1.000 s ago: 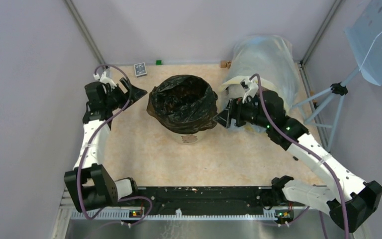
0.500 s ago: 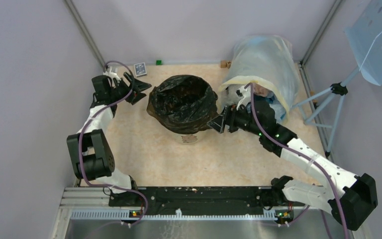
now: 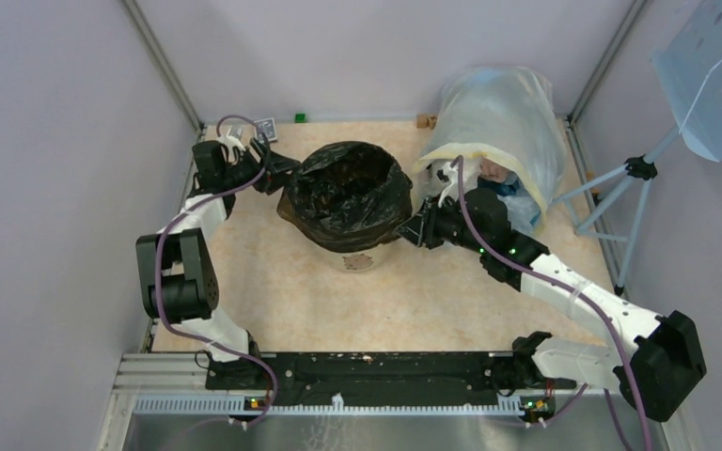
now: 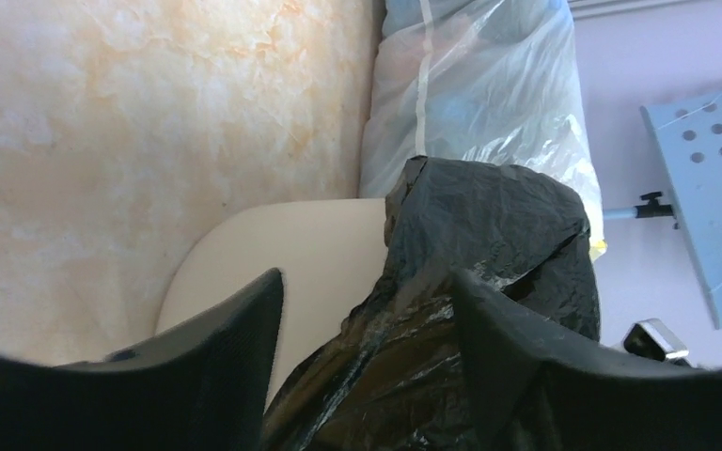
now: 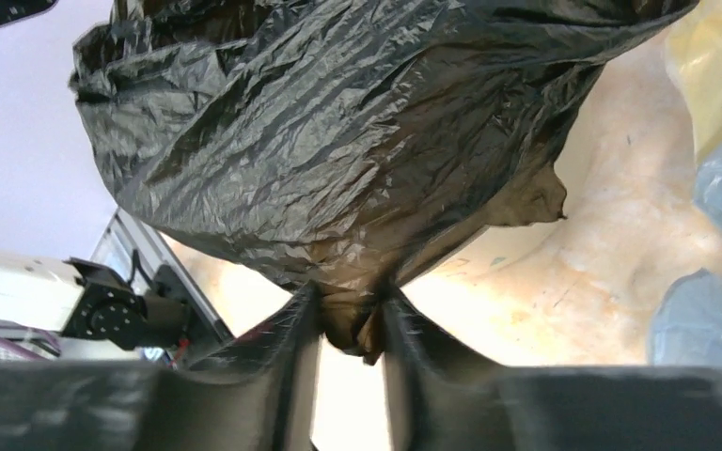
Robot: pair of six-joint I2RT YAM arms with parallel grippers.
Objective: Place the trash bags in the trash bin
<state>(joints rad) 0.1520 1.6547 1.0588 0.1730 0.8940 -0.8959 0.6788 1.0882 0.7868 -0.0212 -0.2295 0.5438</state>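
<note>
The cream trash bin point(image 3: 362, 258) stands mid-table with a black trash bag point(image 3: 348, 193) draped over its rim and hanging inside. My left gripper point(image 3: 280, 169) is at the bin's left rim. In the left wrist view its jaws point(image 4: 367, 277) stand apart, with the bag's edge point(image 4: 489, 235) between them and the bin's wall point(image 4: 291, 254) beside the left finger. My right gripper point(image 3: 412, 228) is at the right rim. In the right wrist view it point(image 5: 350, 293) is shut on a bunched fold of the bag point(image 5: 338, 141).
A large translucent sack point(image 3: 503, 117) lies at the back right, close behind my right arm. A small dark card point(image 3: 265, 127) and a green block point(image 3: 299, 117) sit at the back edge. A pale blue perforated panel on a stand point(image 3: 714, 75) rises at the right.
My left gripper moved right to the bin's rim and its jaws narrowed around the bag's edge. My right gripper slid left and closed on a fold of the bag.
</note>
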